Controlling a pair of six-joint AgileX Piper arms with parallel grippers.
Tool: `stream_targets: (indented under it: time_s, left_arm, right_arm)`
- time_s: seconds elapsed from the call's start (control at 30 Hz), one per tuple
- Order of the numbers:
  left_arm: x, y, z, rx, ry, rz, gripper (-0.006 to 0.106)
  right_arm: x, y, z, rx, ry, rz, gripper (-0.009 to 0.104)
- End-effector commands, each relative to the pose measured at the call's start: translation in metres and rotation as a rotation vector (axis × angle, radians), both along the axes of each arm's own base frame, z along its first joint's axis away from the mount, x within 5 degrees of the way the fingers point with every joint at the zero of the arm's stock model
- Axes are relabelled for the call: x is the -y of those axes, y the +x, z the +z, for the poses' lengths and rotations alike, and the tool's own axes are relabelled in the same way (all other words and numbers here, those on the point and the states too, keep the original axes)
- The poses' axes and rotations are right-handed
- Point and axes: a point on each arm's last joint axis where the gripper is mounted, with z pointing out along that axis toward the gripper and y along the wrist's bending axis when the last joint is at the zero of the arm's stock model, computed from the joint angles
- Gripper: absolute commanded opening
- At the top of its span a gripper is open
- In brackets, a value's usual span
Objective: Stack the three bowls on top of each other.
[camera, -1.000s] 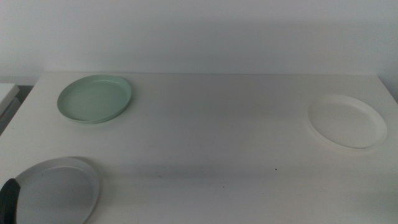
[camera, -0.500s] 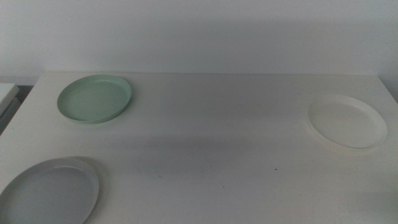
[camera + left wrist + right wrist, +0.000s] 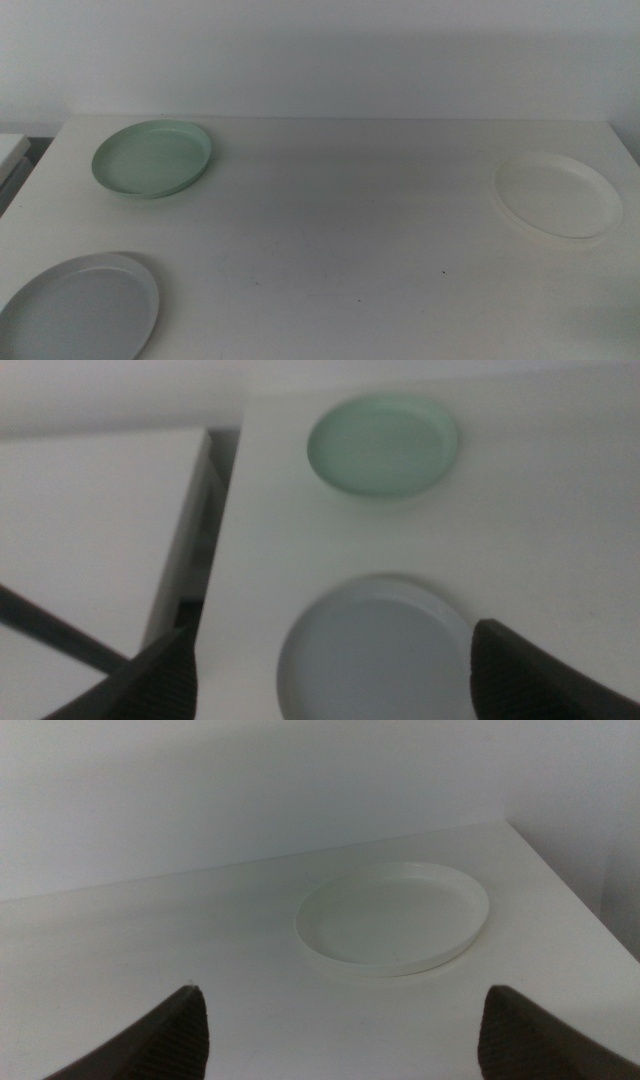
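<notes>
Both arms are staying out of the middle view. The left end effector (image 3: 330, 670) is holding its two dark jaws spread wide apart, gripping nothing. The right end effector (image 3: 345, 1035) is likewise keeping its jaws wide and empty.

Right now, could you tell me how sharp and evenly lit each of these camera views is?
Middle view: soft, dim, no glare; white bowl barely separates from the table. Left wrist view: blurred, grey bowl and mint green bowl have fuzzy rims. Right wrist view: clearest, faint shadow under the white bowl's rim.
</notes>
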Motion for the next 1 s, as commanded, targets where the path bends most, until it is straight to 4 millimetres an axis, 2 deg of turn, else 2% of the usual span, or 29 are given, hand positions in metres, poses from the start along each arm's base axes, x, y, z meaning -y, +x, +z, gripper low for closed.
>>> stream_targets:
  time_s: [0.0, 0.2, 0.37, 0.57, 0.73, 0.97]
  left_arm:
    - [0.000, 0.004, 0.004, -0.040, -0.033, 0.025, 0.094]
    - [-0.003, 0.009, 0.002, -0.080, -0.079, 0.090, 0.094]
    - [-0.006, 0.019, 0.005, -0.128, -0.049, 0.103, 0.094]
    - [-0.009, 0.055, 0.011, -0.231, 0.023, 0.055, 0.094]
    - [-0.014, 0.085, 0.009, -0.305, 0.068, 0.034, 0.094]
    - [-0.038, 0.119, -0.012, -0.430, 0.028, -0.017, 0.094]
  right_arm:
    - [0.000, 0.000, 0.000, 0.014, -0.008, -0.007, 0.075]
    - [0.000, 0.000, 0.000, 0.014, -0.008, -0.007, 0.075]
    - [0.000, 0.000, 0.000, 0.014, -0.008, -0.007, 0.075]
    - [0.000, 0.000, 0.000, 0.014, -0.008, -0.007, 0.075]
    - [0.000, 0.000, 0.000, 0.014, -0.008, -0.007, 0.075]
    - [0.000, 0.000, 0.000, 0.014, -0.008, -0.007, 0.075]
